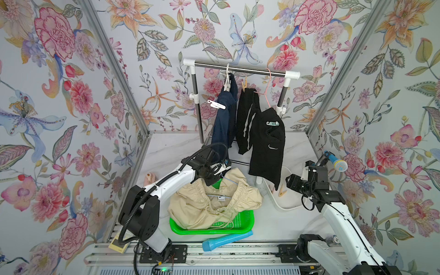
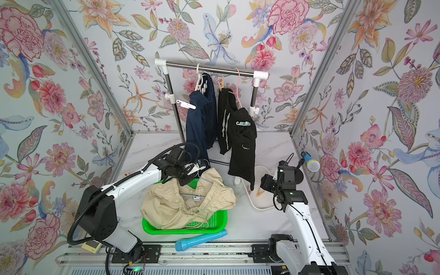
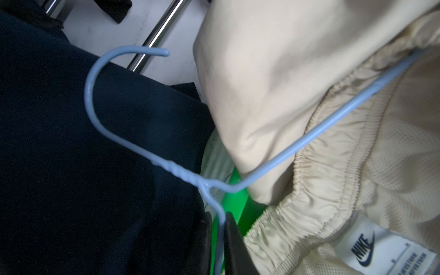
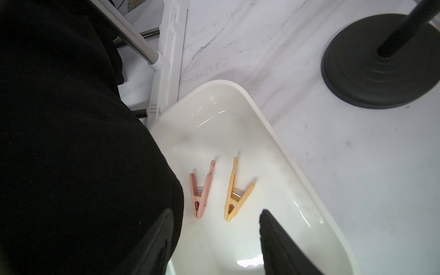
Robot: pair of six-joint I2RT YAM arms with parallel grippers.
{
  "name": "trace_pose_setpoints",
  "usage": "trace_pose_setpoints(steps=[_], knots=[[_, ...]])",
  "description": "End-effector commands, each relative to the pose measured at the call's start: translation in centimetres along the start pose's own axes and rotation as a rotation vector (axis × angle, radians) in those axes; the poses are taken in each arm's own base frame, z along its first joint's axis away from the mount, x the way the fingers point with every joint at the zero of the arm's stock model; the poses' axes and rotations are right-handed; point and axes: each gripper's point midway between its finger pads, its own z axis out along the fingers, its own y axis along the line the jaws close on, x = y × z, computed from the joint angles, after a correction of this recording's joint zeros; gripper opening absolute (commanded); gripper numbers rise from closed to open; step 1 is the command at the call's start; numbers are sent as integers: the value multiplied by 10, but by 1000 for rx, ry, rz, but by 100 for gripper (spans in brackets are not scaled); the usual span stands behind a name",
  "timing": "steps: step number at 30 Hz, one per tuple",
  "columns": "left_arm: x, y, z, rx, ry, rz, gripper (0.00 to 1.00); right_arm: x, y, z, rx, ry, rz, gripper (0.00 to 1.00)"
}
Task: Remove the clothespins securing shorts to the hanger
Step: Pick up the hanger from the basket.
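My left pincer is clenched on the thin wire of the blue hanger, just below its twisted neck. The hanger lies with the beige shorts, heaped in the green basket on the table. I see no peg on this pair.

My right pincer is released and empty. It hovers low over the white tray, where a pink peg and a yellow peg lie side by side, apart.

The fasteners left to remove are all on the rail, above and behind both pincers. The black shorts hang just beside my right pincer, their lower edge reaching down to the tray. A teal clip lies nearly level across the fabric partway up. A tan peg stands upright at the top, by the rail.

The navy shorts hang directly behind my left pincer. A white clip juts out of them toward my left.

I judge that the right arm, being free and nearer, suits the teal clip: reach up and back, and meet its long axis crosswise.
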Motion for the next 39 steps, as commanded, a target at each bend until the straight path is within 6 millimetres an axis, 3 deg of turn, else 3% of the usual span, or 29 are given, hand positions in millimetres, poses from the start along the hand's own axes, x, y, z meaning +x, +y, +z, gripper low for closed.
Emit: trace_pose_setpoints(steps=[1,7,11,25,31,39], knots=[[-22,3,-32,-31,-74,29,9,1,0,-6,-6,-5,-6,60],[-29,-2,-67,-75,-139,32,1,-1,7,-14,-28,-19,-18,61],[-29,-10,-92,-116,-207,28,0,-3,17,-27,-41,-48,-59,66],[-40,-18,-200,-352,-568,-62,0,-36,79,-135,-147,-276,-195,64],[-42,-17,-243,-444,-700,-106,0,-40,133,-165,-249,-298,-323,63],[-41,-22,-263,-438,-759,-176,0,-34,230,-197,-293,-373,-582,64]])
